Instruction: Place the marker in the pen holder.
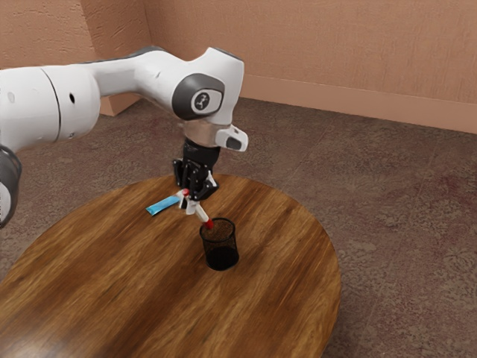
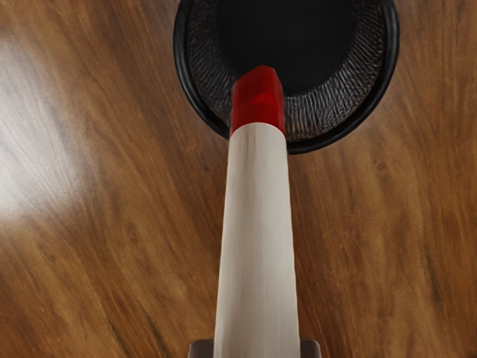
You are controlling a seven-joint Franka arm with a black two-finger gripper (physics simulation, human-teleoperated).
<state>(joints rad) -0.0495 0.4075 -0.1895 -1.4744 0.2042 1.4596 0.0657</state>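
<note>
My gripper [image 1: 191, 203] is shut on the white marker [image 1: 200, 212], above the table on the arm's side of the pen holder. The marker slants down from the fingers, with its red end beside the upper rim of the black mesh pen holder [image 1: 220, 245], which stands upright. In the wrist view, the marker [image 2: 258, 239] runs out from between the gripper's two fingertips [image 2: 256, 349]. Its red end overlaps the near rim and inner wall of the pen holder [image 2: 328, 112]; I cannot tell how far above the rim it is.
A light blue flat item [image 1: 164, 205] lies on the round wooden table [image 1: 127, 276], behind the pen holder and close to the gripper on the exterior view's left. The table's curved edge runs past the pen holder on the exterior view's right.
</note>
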